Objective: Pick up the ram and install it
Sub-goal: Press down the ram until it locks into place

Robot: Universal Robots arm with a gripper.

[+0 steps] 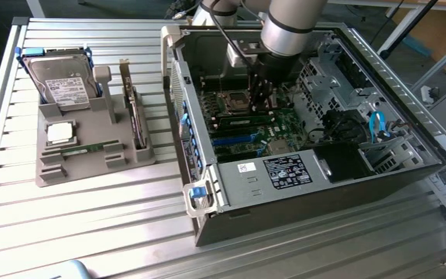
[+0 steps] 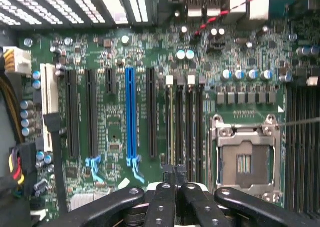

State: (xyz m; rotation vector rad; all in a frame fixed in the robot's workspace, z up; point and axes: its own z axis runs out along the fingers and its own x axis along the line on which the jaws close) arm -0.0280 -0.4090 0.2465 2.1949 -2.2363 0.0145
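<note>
Inside the open computer case [image 1: 207,197], my gripper [image 1: 263,108] hangs low over the motherboard [image 2: 115,137], next to the empty processor socket [image 2: 245,159]. Its dark fingers are shut together with nothing visible between them. In the wrist view the gripper [image 2: 175,174] is over one end of the memory slots. A thin ram [image 2: 171,122] stands on edge in one of those slots, and the exterior view shows this ram [image 1: 245,122] as a green strip just below the gripper. Whether the fingertips touch it I cannot tell. Another ram [image 1: 79,149] stands on edge in the grey tray.
The grey tray [image 1: 53,177] at the exterior view's left also holds a hard drive [image 1: 67,87], a square silver processor [image 1: 60,132] and an upright expansion card [image 1: 135,113]. Drive cages [image 1: 324,81] and blue cables [image 1: 378,125] crowd the case's far side.
</note>
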